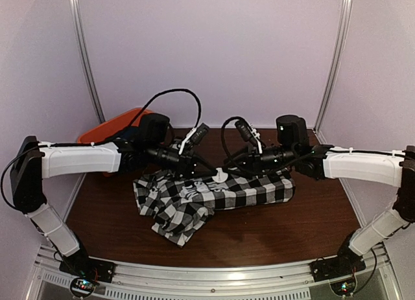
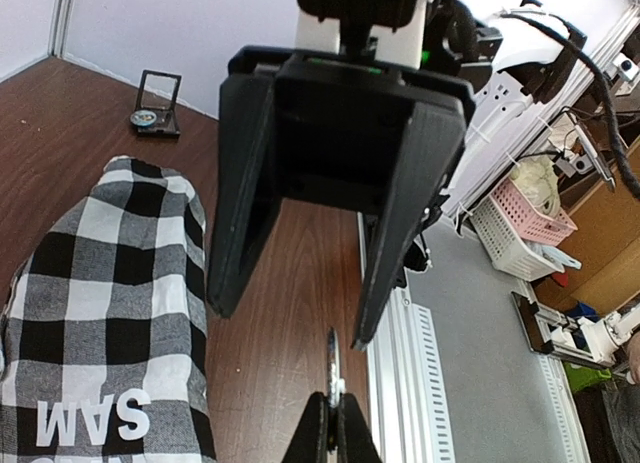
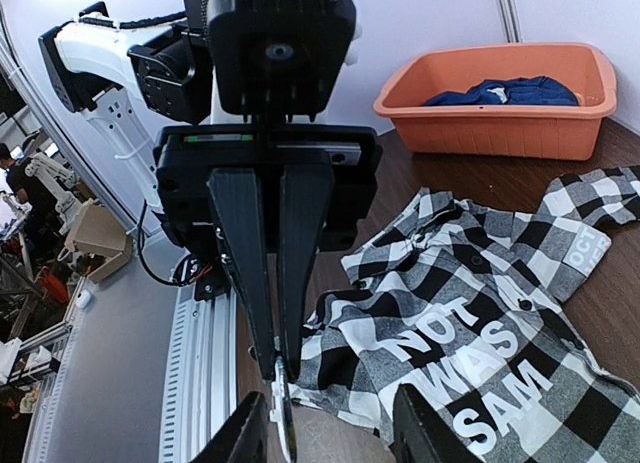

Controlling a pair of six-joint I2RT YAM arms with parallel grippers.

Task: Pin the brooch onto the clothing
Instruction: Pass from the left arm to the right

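Brooch (image 2: 333,361) count: one, pinched between the pressed-together fingers of the left gripper (image 3: 280,368), above the single checked shirt (image 1: 246,193) lying mid-table. You see the right gripper (image 2: 292,323) with fingers spread around the brooch. One orange basin (image 3: 500,133) holds one navy garment (image 3: 500,91), which only the right wrist view shows.

walls (image 1: 214,47): pale lilac panels | table (image 1: 279,229): dark brown wood | floor (image 2: 480,383): grey

The shirt (image 3: 470,283) is black-and-white checked, the tub (image 3: 500,123) orange, the table (image 1: 292,229) brown.
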